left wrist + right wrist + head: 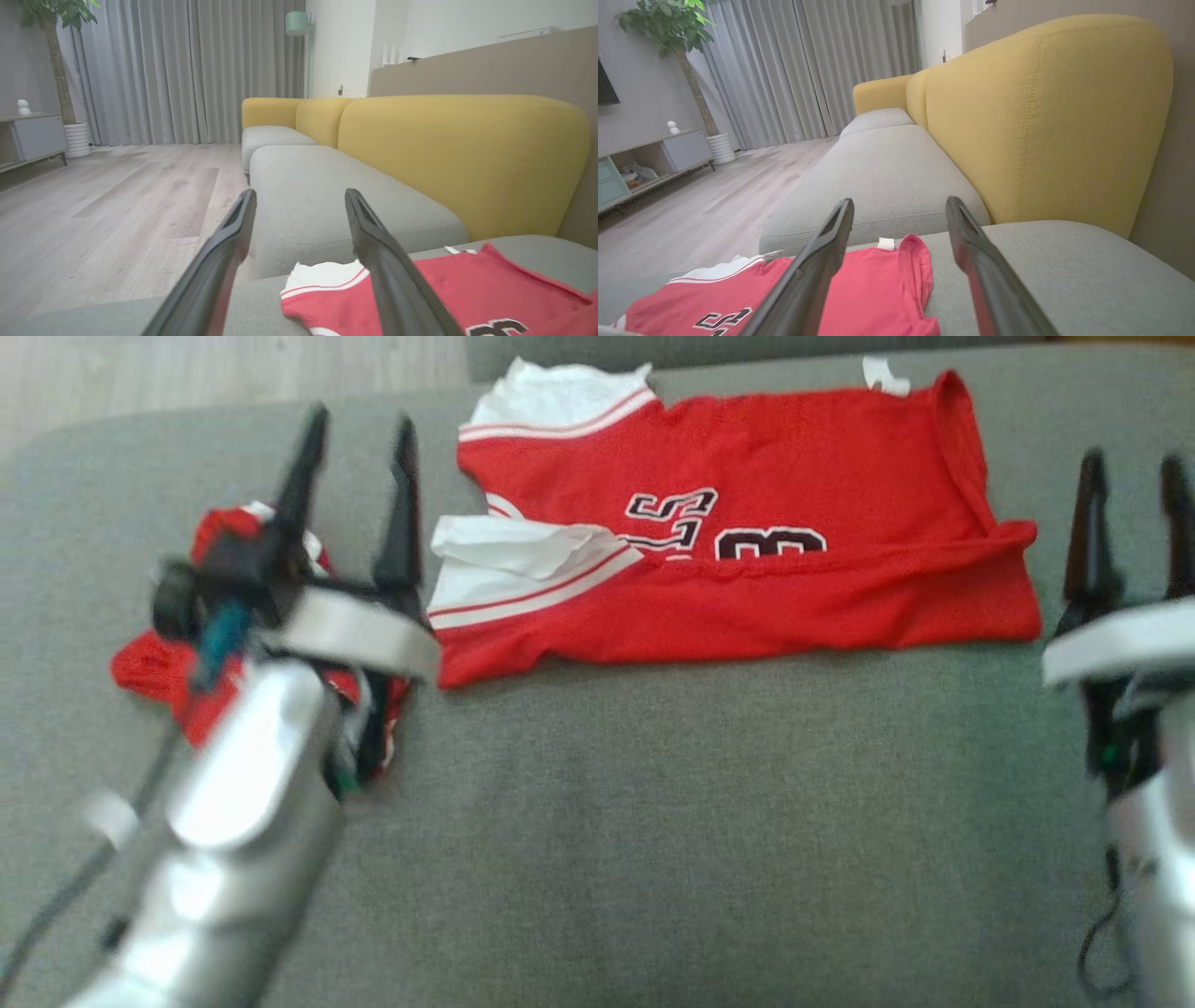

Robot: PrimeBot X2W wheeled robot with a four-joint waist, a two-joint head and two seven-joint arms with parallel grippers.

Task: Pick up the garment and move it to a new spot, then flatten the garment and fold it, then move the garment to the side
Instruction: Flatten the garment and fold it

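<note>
Jersey [822, 457], red with white trim and black numerals, lying on the grey sofa seat [653, 821], towards its far edge in the head view. Its near edge is doubled up over the chest, so the lower halves of the numerals are covered.

From left: a second, crumpled red garment [149, 667] lies near the seat's left end, partly behind the left arm. The left pincer [362, 422] hangs above that heap, just beside the jersey's white-trimmed end. Its fingers are spread wide, with nothing between them. A white flap [504, 546] at this end lies rumpled rather than flat. The right pincer [1132, 462] stands off the jersey's opposite end, apart from the cloth, equally wide and empty.

The two pincers flank the garment's short ends, a placement suited to taking both ends at once. Judged stage: one fold made. The rumpled flap probably wants smoothing before a further fold or the move aside.
</note>
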